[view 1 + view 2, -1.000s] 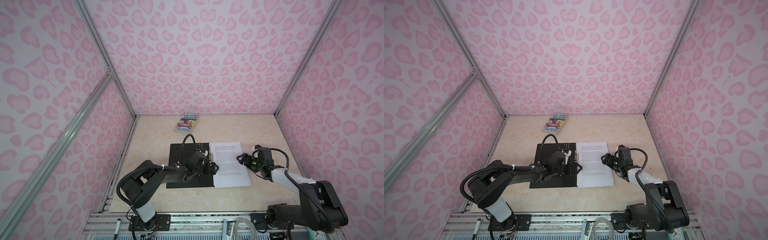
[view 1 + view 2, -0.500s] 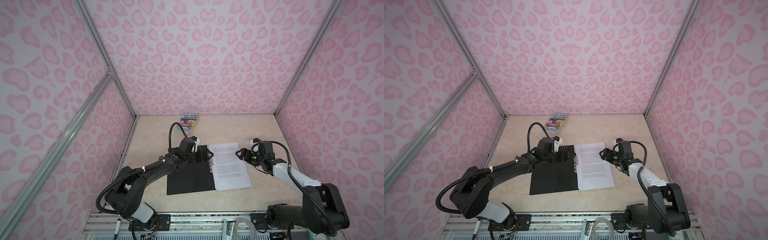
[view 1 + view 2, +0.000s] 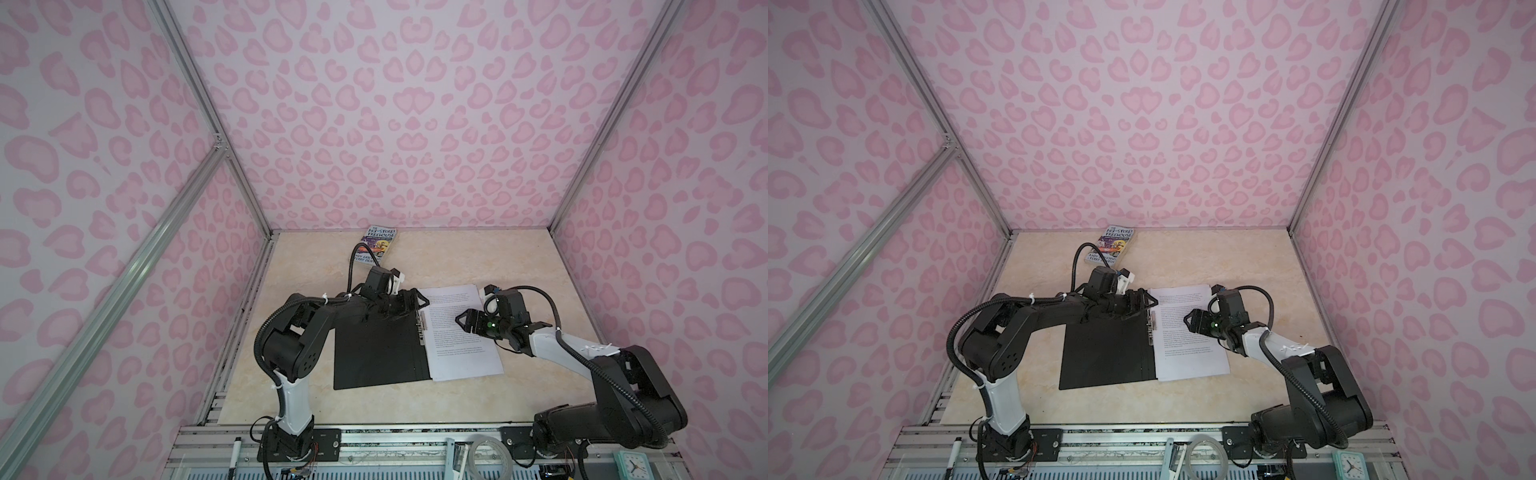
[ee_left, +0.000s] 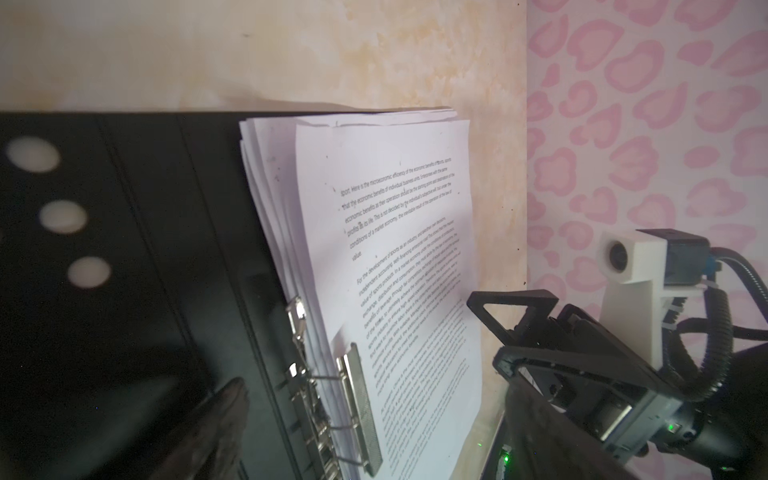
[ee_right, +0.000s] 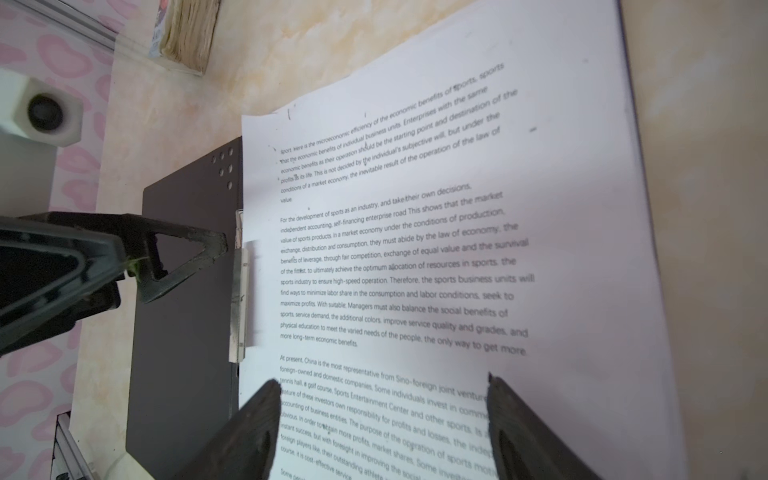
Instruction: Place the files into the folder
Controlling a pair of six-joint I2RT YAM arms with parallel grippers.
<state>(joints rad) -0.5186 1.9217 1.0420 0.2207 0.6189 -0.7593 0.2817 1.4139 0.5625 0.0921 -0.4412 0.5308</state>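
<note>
**Findings, nearest first.** The folder [image 3: 374,353] lies opened flat on the table [image 3: 519,266], black inside up, so the sheets can be laid in.

The files [image 3: 461,349] sit as a squared stack on the folder's right half. Their inner edge is against the metal clip [image 5: 240,303] on the spine. In the left wrist view the clip's bar appears to lie over that edge, but I cannot confirm that it presses down. In my judgement the filing is largely done and the seating is being settled.

The right gripper [image 5: 382,384] hovers over the files, right of the folder's spine. Its jaws are spread and hold nothing; it is likely there to steady the sheets.

The left gripper [image 3: 415,308] stands over the far end of the folder's spine, jaws spread full and empty.

Beyond the folder's far edge lies a paperback book [image 3: 376,245], uninvolved.

**Changes.** A second ago the left gripper was at mid-spine by the clip; it has since moved toward the far end. The right gripper has edged nearer the spine. The files have shifted slightly toward the front with the folder, turning a little.
</note>
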